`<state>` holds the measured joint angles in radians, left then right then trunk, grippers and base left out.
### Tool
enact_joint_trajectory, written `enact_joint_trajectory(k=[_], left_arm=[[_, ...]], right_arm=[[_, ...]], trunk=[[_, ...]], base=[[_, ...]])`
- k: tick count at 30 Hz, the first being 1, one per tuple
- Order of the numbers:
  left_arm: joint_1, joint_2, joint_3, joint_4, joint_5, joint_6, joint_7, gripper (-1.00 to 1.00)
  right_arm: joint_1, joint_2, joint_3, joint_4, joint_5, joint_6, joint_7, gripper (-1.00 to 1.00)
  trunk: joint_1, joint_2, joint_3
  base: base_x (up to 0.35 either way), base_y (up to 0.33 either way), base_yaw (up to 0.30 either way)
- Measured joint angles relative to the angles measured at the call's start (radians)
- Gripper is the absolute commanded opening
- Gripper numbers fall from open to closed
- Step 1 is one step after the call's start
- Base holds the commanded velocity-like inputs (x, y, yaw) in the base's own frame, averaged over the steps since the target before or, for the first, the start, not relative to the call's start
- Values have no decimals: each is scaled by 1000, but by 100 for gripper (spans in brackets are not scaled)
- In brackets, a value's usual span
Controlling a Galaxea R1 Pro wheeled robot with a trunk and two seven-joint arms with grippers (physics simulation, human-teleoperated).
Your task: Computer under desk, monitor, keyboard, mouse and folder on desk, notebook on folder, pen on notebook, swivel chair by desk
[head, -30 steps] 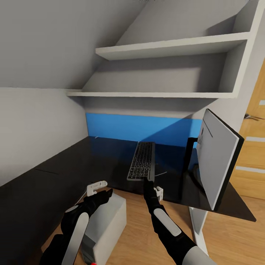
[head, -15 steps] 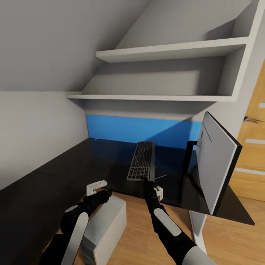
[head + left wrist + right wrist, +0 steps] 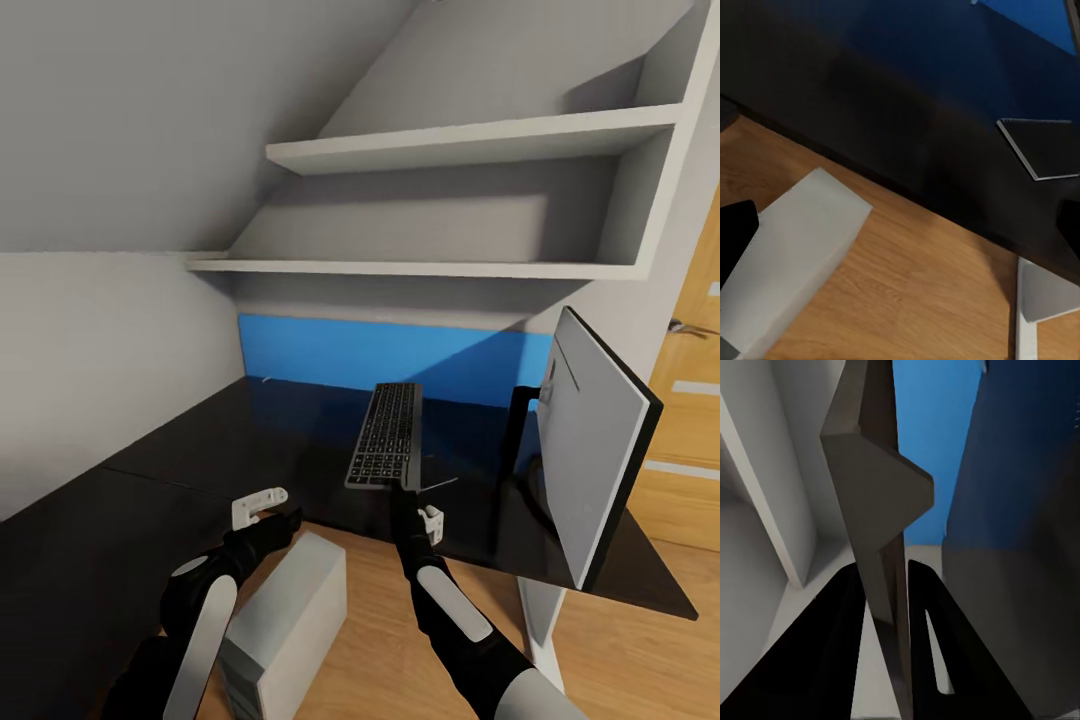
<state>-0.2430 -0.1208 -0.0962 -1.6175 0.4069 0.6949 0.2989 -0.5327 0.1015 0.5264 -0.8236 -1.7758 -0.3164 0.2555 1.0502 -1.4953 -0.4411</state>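
Observation:
My right gripper (image 3: 408, 490) is shut on the near right corner of the keyboard (image 3: 385, 435). The keyboard lies lengthwise over the middle of the desk (image 3: 230, 440); I cannot tell whether it rests on the glossy black top. In the right wrist view its grey edge (image 3: 877, 510) runs between my two dark fingers (image 3: 832, 645). The monitor (image 3: 595, 440) stands on the desk's right end, grey back towards me. My left gripper (image 3: 293, 520) hangs open at the desk's front edge, above the computer (image 3: 285, 620) on the floor. The computer's pale top (image 3: 787, 262) shows below that gripper.
White shelves (image 3: 450, 265) hang above the desk under a sloped ceiling. A blue panel (image 3: 380, 355) backs the desk. A wooden door (image 3: 690, 400) is at the right. A white desk leg (image 3: 545, 610) stands on the wood floor (image 3: 380, 620). A flat dark slab with a pale edge (image 3: 1035, 146) lies on the desktop.
The whole picture has drifted slightly, so the head moved. Both arms hold nearly the same pose, and the keyboard stays in my right gripper.

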Motion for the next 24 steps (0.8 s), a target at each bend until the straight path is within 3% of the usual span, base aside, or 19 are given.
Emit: enact_joint_trajectory(k=[17, 24], left_arm=[[0, 0, -5, 8, -1, -1, 1, 100], [0, 0, -6, 9, -2, -1, 1, 100]], right_arm=[[0, 3, 0, 2, -1, 0, -2, -100], [0, 1, 0, 0, 1, 2, 0, -100]], trunk=[[0, 0, 20], [0, 0, 21]], base=[[0, 0, 170], [0, 0, 29]])
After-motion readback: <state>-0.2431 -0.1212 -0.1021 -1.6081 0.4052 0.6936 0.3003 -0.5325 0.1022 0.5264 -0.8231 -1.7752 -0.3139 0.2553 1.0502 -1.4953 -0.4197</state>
